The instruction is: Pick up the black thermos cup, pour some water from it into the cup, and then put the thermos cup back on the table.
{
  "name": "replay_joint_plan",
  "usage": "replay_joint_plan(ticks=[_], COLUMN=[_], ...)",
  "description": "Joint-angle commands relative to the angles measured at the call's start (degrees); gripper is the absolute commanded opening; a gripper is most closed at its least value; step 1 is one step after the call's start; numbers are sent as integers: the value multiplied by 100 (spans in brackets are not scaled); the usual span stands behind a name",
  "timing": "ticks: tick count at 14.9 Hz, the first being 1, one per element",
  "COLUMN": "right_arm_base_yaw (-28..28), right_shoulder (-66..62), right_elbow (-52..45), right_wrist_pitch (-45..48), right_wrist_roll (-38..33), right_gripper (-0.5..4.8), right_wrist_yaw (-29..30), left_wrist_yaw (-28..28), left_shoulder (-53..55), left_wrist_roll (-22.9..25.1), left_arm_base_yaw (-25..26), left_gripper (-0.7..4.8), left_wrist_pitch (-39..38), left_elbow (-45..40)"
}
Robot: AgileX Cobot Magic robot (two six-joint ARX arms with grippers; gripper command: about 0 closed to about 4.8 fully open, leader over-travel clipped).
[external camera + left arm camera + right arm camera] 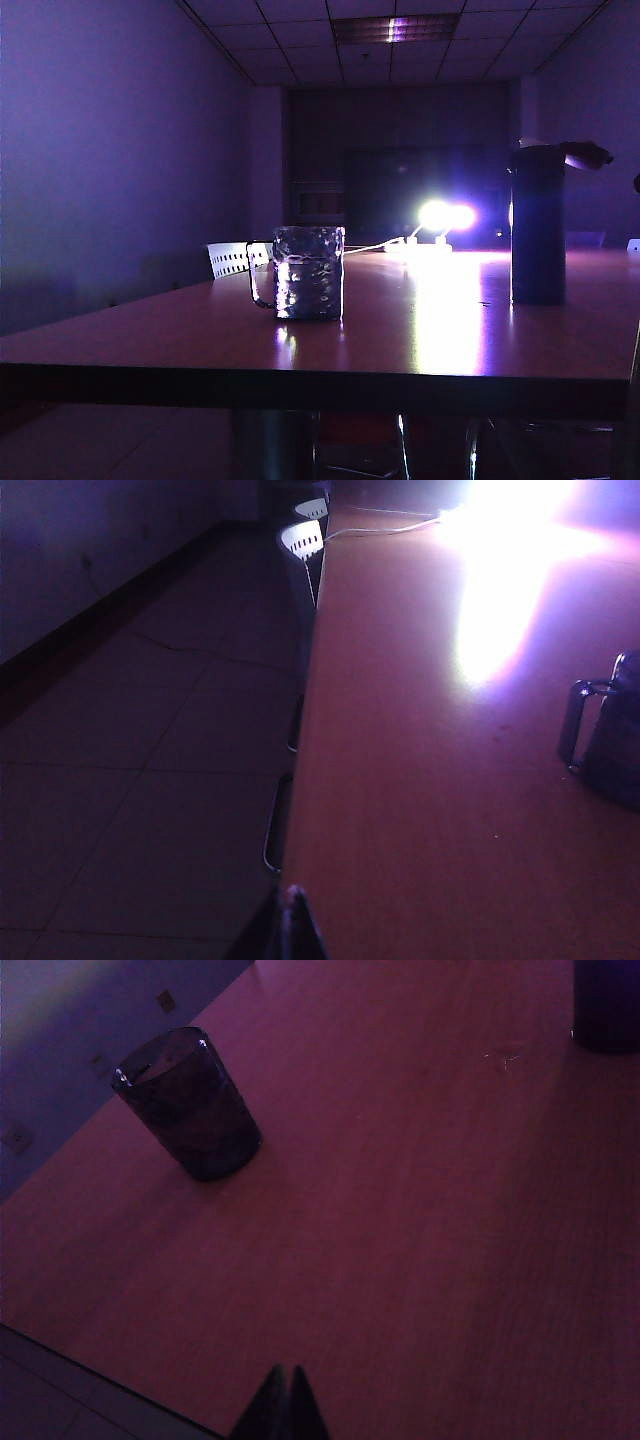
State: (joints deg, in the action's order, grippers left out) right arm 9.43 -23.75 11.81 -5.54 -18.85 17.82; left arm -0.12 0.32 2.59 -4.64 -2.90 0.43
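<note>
The tall, slim, black thermos cup [538, 225] stands upright on the long, shiny brown wooden table [420, 330], with its flip lid sticking out sideways at the top. In the right wrist view only its dark bottom [606, 1005] shows, at the edge of the picture.

The short, bumpy, clear glass mug [308, 272] also stands upright on the table. It is well apart from the thermos cup, off to its left in the exterior view, and a bit nearer the table's dark front edge. Its thin handle points away from the thermos cup. Bare table lies between the two; nothing stands in the way.

Behind the thermos cup, far down the table, a very bright lamp [446, 215] shines and makes a long white glare on the wood. A thin white cable [372, 246] runs along the table from the lamp toward a white chair back with holes [230, 259], which stands past the mug at the table's left side. A ceiling light [396, 28] glows above. The room is very dark.

The right gripper [281, 1405] hangs over the table's front part, its two dark fingers pressed together and holding nothing. The thermos cup is well apart from it, and so is the mug [188, 1102].

The left gripper [293, 920] is by the table's left edge, well away from the thermos cup. Its fingers are shut together and hold nothing. The mug's handle [578, 725] is off to one side of it.
</note>
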Motion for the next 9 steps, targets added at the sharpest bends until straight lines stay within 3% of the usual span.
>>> replay_joint_plan(ticks=[1,4,5,9], right_arm_base_yaw=[-11,-83,-195,-750], right_shoulder=[59,798,1207,2378], right_elbow=[13,-219,-354,-660], right_wrist_pitch=[61,157,146,208], right_wrist_roll=[374,710,713,1384], right_gripper=[-8,-8,-8,-8], right_wrist_yaw=[-828,-2503,-2745,-2656], left_wrist_yaw=[13,13,13,13], left_shoulder=[4,4,4,4], left_wrist_roll=[0,0,0,0], left_arm_base_yaw=[2,2,2,2], left_gripper=[-5,-5,-5,-5], left_wrist_pitch=[22,22,20,20], left_elbow=[-4,-4,-4,-4])
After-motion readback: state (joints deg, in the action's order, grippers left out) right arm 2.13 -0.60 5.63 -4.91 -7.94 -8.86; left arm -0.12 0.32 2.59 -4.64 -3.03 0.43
